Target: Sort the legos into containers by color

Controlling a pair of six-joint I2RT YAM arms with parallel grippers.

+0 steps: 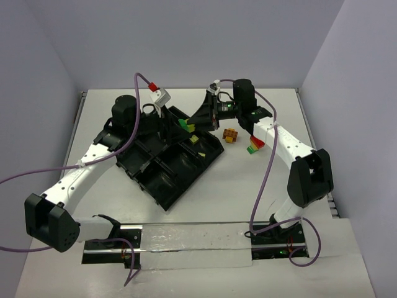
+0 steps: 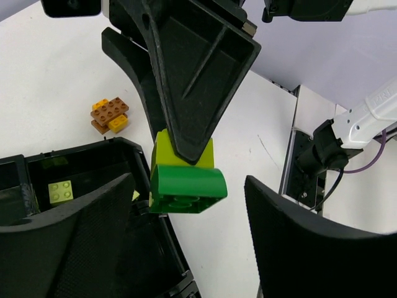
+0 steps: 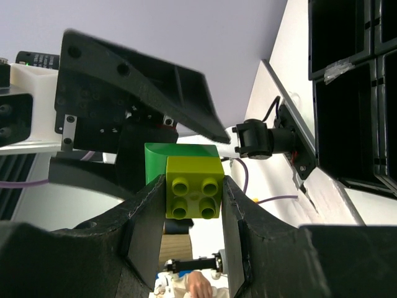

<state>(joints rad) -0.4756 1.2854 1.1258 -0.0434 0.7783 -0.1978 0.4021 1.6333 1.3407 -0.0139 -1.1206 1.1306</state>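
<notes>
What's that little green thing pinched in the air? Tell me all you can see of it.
Two glossy plastic lego bricks stuck together: a square yellow-green brick showing four round studs, and a darker green brick with one rounded edge. The right gripper pinches the yellow-green one between its black fingers, holding the pair in the air near the rim of the black tray.

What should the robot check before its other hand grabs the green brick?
1. Is the right gripper shut on the yellow-green brick? ok.
2. Is the green brick joined to it, with its sides free? ok.
3. Is the left gripper open wide? ok.
4. Are the left fingers on either side of the green brick? ok.
5. Are they gripping it? not ok, gaps show on both sides.
6. Is the pair over a compartment of the tray? cannot tell.
</notes>
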